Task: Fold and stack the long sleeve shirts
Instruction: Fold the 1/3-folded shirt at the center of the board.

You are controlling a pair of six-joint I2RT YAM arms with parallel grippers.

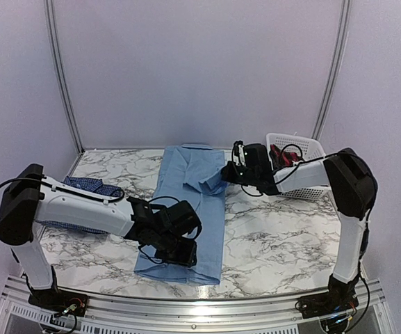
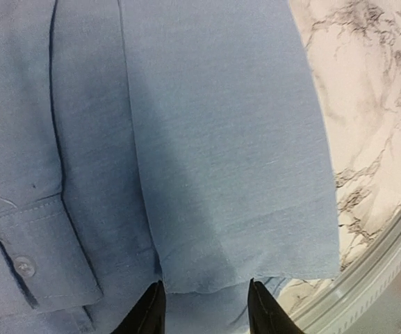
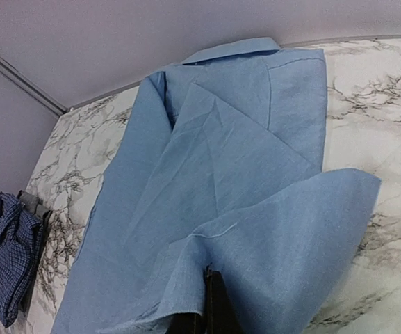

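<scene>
Lying lengthwise down the middle of the marble table (image 1: 283, 236), collar at 12 o'clock, the light blue shirt (image 1: 186, 188) is pinched at its 3 o'clock edge by the closed right gripper (image 1: 229, 170), and the cloth there is lifted. The left gripper (image 2: 203, 306) is seen with fingers parted over the 6 o'clock hem, with nothing clamped. The dark checked shirt (image 1: 85, 186) is folded at 9 o'clock.

left arm (image 1: 82, 205) comes in low from its corner and angles toward the middle, wrist tipped down, left pincer (image 2: 206, 312) pointing straight down with its two dark fingers standing apart. right arm (image 1: 304, 172) goes tall at the base, then stretches out flat to the left, right pincer (image 3: 205, 303) squeezed tight on a fold of the light blue shirt (image 3: 221, 174)
</scene>
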